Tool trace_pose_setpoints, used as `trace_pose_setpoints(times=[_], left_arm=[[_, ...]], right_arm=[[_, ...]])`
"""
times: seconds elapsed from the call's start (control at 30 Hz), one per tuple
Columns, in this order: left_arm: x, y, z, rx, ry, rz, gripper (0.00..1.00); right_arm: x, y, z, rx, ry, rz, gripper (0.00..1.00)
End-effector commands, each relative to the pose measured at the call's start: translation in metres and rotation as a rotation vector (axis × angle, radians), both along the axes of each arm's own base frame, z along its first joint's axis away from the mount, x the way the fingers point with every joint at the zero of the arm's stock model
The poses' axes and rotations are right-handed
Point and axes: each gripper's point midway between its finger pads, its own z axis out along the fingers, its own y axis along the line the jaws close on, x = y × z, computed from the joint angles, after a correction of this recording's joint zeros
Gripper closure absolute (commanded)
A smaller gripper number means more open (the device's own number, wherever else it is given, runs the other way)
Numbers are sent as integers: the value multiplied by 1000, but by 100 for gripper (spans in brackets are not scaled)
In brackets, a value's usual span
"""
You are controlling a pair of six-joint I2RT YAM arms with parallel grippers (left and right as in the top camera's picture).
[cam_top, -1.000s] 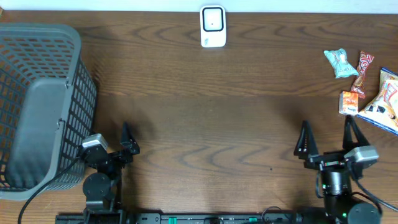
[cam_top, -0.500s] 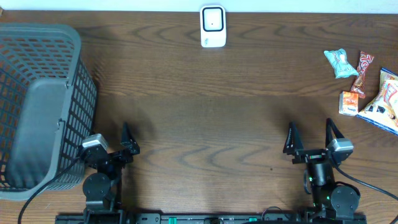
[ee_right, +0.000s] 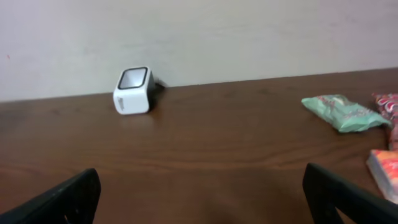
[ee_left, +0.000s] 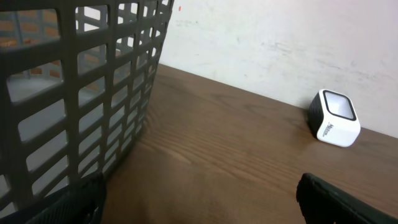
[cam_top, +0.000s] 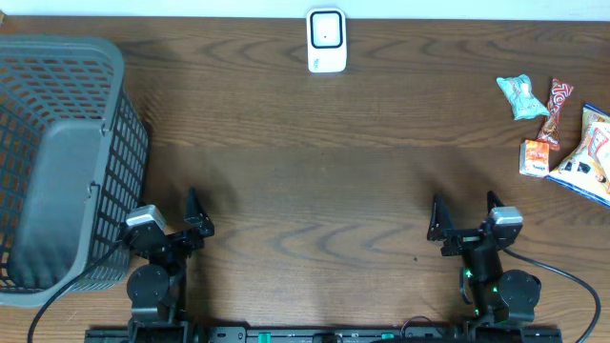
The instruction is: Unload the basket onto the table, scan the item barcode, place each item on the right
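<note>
The white barcode scanner (cam_top: 326, 40) stands at the table's far edge, also seen in the left wrist view (ee_left: 336, 118) and the right wrist view (ee_right: 134, 91). The items lie at the far right: a teal packet (cam_top: 521, 96), a red stick packet (cam_top: 556, 110), a small orange pack (cam_top: 535, 157) and a blue-white bag (cam_top: 591, 157). My right gripper (cam_top: 464, 208) stands open near the front edge, well short of them, with only bare wood between its fingers (ee_right: 348, 196). My left gripper (cam_top: 195, 217) is open and empty beside the basket, its fingers (ee_left: 333, 199) wide apart.
A tall grey mesh basket (cam_top: 57, 162) fills the left side and sits close to my left gripper (ee_left: 199, 196), with its wall (ee_left: 81, 93) right beside one finger. In the right wrist view the teal packet (ee_right: 345, 112) and the orange pack (ee_right: 384, 171) lie to the right.
My right arm has swung left and drawn back toward the front edge, away from the packets. The left arm and all objects have stayed still.
</note>
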Motion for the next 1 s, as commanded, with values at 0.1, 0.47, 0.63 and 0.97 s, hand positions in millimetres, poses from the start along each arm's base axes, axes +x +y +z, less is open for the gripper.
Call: trace_pose_setpoints(times=[0.1, 0.47, 0.63, 0.97], left_arm=[[-1, 2, -18, -4, 55, 13, 2], [-1, 2, -18, -4, 55, 13, 2], [-1, 2, -18, -4, 55, 13, 2], [-1, 2, -18, -4, 55, 13, 2]], right_arm=[[-1, 2, -1, -84, -10, 17, 1], [-1, 2, 0, -58, -9, 15, 1], [-1, 2, 0, -58, -9, 15, 1], [-1, 2, 0, -58, -8, 15, 1]])
